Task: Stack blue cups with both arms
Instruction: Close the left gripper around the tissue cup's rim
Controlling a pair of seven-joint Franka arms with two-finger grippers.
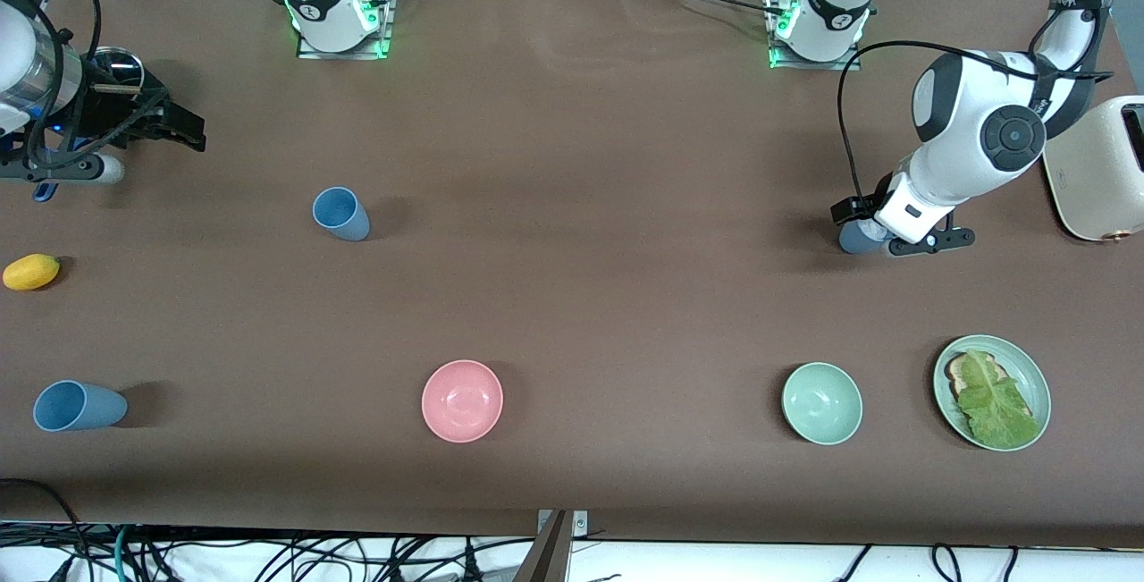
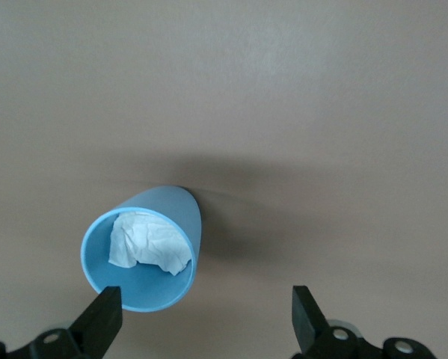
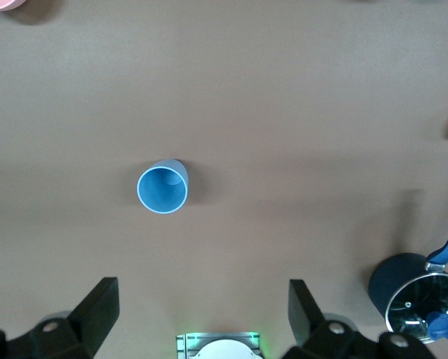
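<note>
Three blue cups are on the brown table. One cup (image 1: 340,213) is toward the right arm's end and shows empty in the right wrist view (image 3: 162,187). Another cup (image 1: 79,406) is near the front edge at that same end. The third cup (image 1: 858,238) is toward the left arm's end, with crumpled white paper inside it (image 2: 141,254). My left gripper (image 1: 885,238) (image 2: 206,318) is open, above this cup, not yet at its rim. My right gripper (image 1: 183,130) (image 3: 201,303) is open and empty, high over the table's right-arm end.
A pink bowl (image 1: 462,400), a mint-green bowl (image 1: 822,403) and a green plate (image 1: 1037,376) with bread and lettuce lie along the front. A cream toaster (image 1: 1095,171) stands beside the left arm. A yellow fruit (image 1: 31,272) and a lidded dark pot (image 3: 418,295) are at the right arm's end.
</note>
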